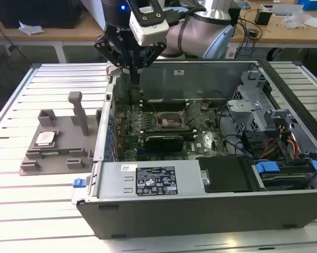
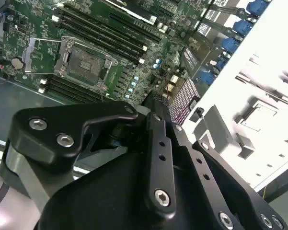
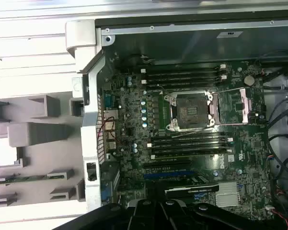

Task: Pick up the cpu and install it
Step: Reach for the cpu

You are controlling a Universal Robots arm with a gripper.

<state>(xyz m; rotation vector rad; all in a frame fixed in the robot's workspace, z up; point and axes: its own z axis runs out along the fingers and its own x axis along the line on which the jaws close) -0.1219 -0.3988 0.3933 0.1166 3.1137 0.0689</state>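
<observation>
cpu [image 1: 45,138]: flat in the grey fixture tray [image 1: 60,129] on the counter, outside the case, 9 o'clock of the socket [image 1: 171,122] in the exterior view; untouched.
jaws: narrow, tips nearly together, holding nothing; above the case's edge, 11 o'clock of the socket.
socket: open, empty.
risk, travel: likely clip on the case wall [image 1: 103,132] or the tray's tall post [image 1: 78,113] on a low path.
risk, grasp: thin chip may slip or tilt.
risk, install: a skewed drop could bend pins.
</observation>
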